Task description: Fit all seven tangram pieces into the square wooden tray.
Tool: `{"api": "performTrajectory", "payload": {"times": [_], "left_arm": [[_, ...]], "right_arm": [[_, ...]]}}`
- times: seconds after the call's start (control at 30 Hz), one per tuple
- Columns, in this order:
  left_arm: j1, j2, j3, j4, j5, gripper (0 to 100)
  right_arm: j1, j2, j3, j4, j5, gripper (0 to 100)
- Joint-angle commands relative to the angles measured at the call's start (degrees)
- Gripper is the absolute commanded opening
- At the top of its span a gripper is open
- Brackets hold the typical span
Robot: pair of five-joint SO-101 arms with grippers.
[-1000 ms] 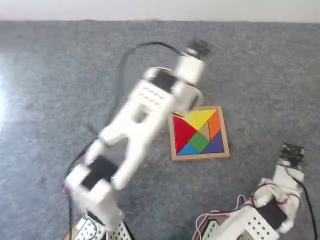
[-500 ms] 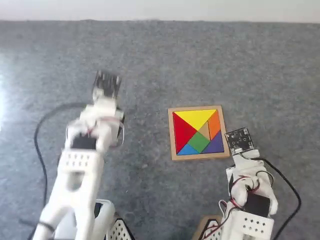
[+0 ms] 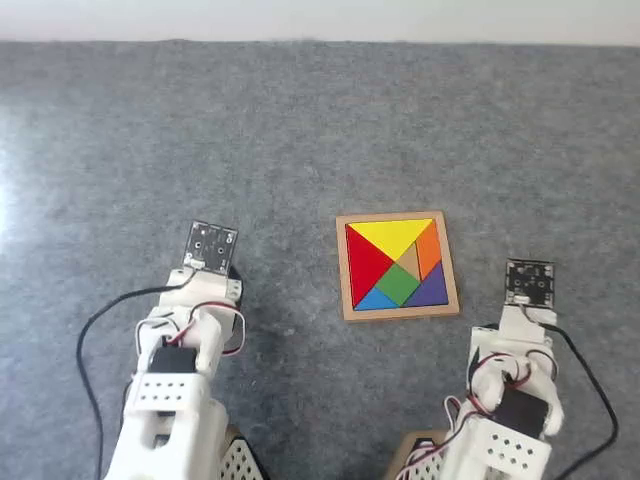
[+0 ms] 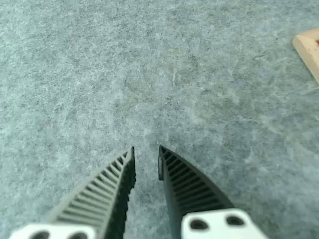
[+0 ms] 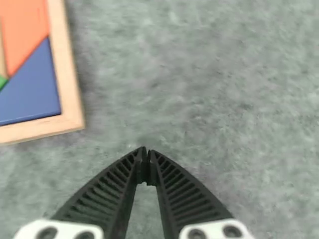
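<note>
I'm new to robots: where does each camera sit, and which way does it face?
High view: fixed overhead, looking down on the grey mat, the wooden tray, the left arm and the right arm.
Left wrist view: on the left arm, looking past its left hand at the mat.
Right wrist view: on the right arm, looking past its right hand at the mat.
Shared: every view shows the tray.

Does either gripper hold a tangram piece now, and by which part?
Nothing is held. The left gripper is slightly open and the right gripper shut, both empty; the pieces lie in the tray.
</note>
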Motion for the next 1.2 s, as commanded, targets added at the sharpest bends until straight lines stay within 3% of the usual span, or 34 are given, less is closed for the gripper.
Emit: {"api": "performTrajectory", "payload": {"times": [0.0,0.2,1.17], "left_arm": [[0.2,-5.5,0.9,-1.2,-0.5,8],[-0.3,-11.1,1.4,6.2,-0.9,8],[-0.3,-25.4,1.6,25.8,-1.0,8]], "right_arm": [[1.8,-0.9,1.1,-0.8,-0.6,0.6],[1.8,-0.9,1.1,-0.8,-0.6,0.6],[1.8,-0.8,1.1,-0.8,-0.6,0.6]]}}
